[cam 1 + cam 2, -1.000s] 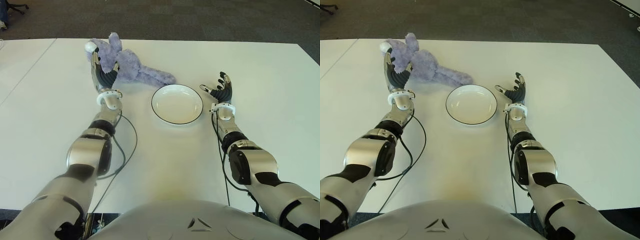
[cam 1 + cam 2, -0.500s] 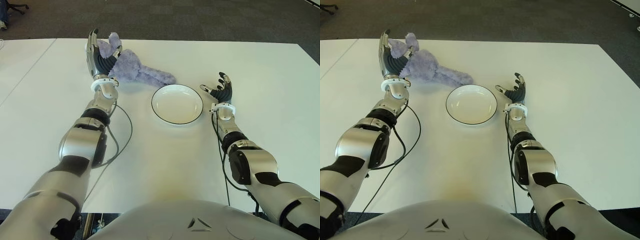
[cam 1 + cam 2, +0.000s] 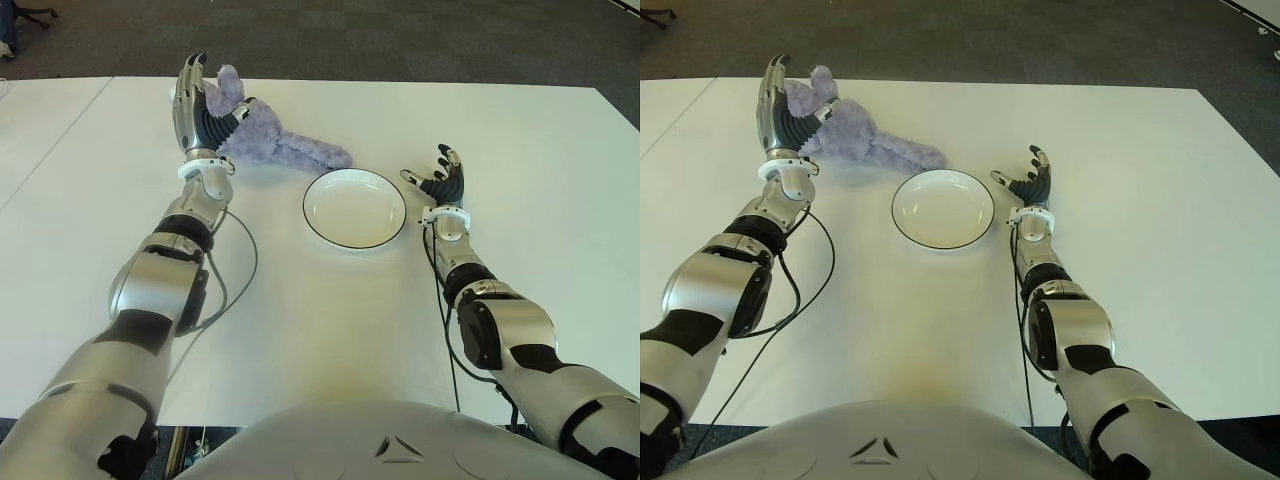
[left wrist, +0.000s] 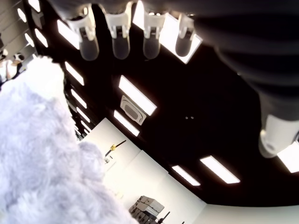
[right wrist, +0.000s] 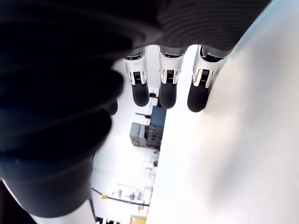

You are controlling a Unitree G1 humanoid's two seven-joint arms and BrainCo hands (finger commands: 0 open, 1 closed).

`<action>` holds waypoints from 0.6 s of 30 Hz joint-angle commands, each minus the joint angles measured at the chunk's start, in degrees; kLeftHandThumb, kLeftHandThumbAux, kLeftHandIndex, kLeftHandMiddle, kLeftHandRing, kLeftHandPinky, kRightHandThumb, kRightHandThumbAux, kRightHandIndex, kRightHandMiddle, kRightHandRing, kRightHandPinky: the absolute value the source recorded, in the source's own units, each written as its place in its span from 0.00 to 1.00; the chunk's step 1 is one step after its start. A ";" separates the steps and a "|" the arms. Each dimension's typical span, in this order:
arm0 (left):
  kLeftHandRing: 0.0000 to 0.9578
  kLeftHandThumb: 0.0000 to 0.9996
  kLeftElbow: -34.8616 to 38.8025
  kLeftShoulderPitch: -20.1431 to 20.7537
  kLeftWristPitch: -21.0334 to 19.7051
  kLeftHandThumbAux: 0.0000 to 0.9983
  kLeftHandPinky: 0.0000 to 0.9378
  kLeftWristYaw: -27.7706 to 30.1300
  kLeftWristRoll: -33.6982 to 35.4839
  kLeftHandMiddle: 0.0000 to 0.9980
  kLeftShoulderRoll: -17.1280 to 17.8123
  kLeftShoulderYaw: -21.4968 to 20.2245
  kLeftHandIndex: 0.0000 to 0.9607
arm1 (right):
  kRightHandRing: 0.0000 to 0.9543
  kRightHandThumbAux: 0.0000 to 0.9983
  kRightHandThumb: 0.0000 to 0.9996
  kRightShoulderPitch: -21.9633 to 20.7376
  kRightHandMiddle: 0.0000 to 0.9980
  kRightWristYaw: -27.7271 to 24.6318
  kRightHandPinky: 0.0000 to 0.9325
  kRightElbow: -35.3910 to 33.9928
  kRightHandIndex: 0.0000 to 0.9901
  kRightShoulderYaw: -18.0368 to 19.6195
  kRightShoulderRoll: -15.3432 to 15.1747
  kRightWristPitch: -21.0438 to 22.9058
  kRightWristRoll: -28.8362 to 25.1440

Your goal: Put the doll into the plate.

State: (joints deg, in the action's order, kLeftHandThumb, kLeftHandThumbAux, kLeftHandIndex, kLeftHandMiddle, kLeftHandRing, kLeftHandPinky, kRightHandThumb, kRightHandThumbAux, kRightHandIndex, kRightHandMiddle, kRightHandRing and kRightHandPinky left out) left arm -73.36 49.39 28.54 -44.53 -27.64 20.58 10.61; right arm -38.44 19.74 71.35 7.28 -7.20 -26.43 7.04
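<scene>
Counter: a broad, white, smooth-topped counter (image 3: 330,320) fills most of the scene; a seam line crosses its far-left part.
Room: dark grey carpet floor (image 3: 400,40) lies beyond the far edge of the counter; a black chair base (image 3: 30,14) shows at the far left corner.
Doll: a fluffy lilac plush doll (image 3: 275,142) lies on the counter, just left of and beyond the plate, outside it.
Plate: a round white plate with a thin dark rim (image 3: 354,208) sits near the middle, with nothing in it.
Left hand: the left hand (image 3: 205,112) stands upright at the doll's head end, fingers spread and straight, cupped beside the plush without closing on it.
Right hand: the right hand (image 3: 437,180) shows just right of the plate, palm facing left, fingers loosely opened, holding nothing.
Cable: a black cable (image 3: 235,290) loops along the left forearm.
</scene>
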 commanded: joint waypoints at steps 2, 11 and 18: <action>0.00 0.06 -1.56 1.99 -1.83 0.48 0.07 -1.80 -3.58 0.00 1.44 3.16 0.00 | 0.07 0.90 0.07 10.19 0.09 -1.06 0.09 6.56 0.16 -0.48 3.27 6.96 0.76; 0.00 0.07 -2.53 5.40 -5.63 0.53 0.01 0.10 -10.00 0.00 4.30 10.20 0.00 | 0.08 0.90 0.07 10.15 0.10 -0.63 0.12 6.62 0.17 -0.98 3.18 7.25 1.32; 0.00 0.08 -3.41 7.35 -7.53 0.56 0.00 6.24 -18.03 0.00 7.57 19.06 0.02 | 0.09 0.89 0.10 10.11 0.10 -0.57 0.12 6.61 0.17 -0.88 3.24 7.19 1.32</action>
State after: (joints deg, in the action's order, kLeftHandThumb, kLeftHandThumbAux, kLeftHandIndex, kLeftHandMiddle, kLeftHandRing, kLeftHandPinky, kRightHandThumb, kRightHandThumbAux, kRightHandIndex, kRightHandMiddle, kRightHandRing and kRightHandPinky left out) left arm -74.97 55.47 22.28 -43.43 -39.73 25.81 23.92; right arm -38.44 19.93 71.36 6.79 -7.30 -26.43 7.65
